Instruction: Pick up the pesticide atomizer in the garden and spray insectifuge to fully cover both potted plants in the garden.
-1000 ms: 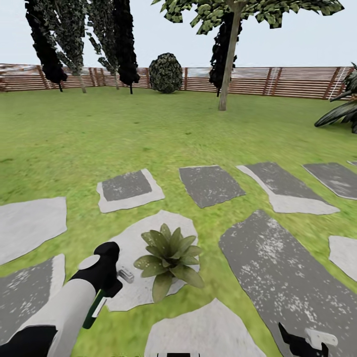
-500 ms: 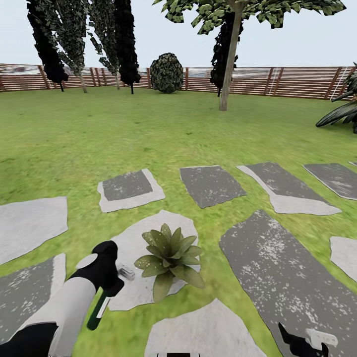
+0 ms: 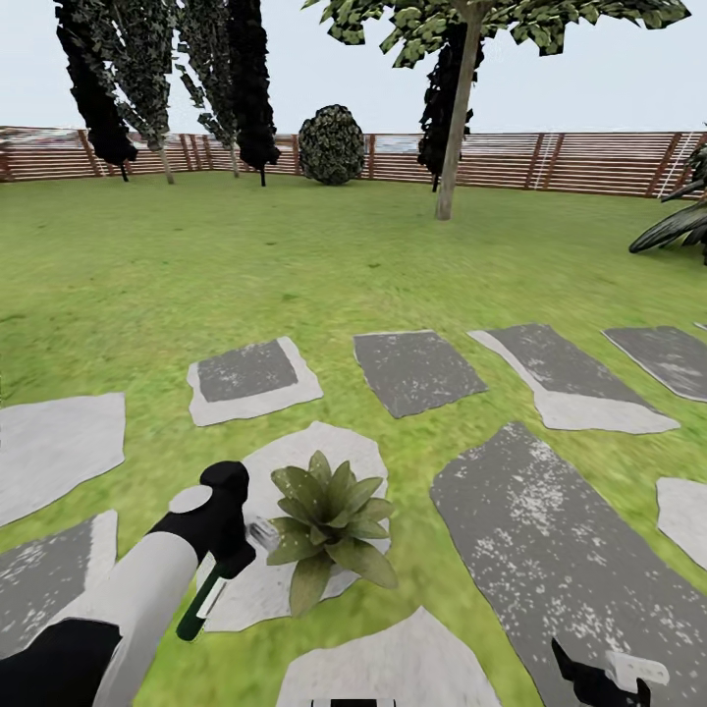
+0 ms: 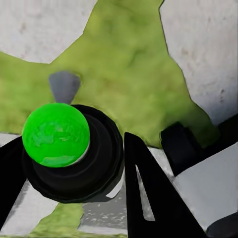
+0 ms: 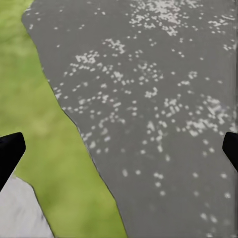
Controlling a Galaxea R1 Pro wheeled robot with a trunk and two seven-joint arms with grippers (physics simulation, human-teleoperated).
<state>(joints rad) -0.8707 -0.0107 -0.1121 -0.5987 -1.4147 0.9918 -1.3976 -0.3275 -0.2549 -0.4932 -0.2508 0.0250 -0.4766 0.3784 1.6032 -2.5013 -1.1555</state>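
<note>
The left gripper (image 3: 234,562), jaws clamped on the pesticide atomizer (image 3: 203,599), has edged closer to the potted plant (image 3: 326,518) on its pale stepping stone (image 3: 344,447) over the last second. Spraying looks imminent. The right gripper (image 3: 601,679) idles low, jaws spread.

No readable text, labels or numbers anywhere. Pesticide atomizer (image 3: 208,595) body possibly carries a mark, but it's too small and blurred to read.
</note>
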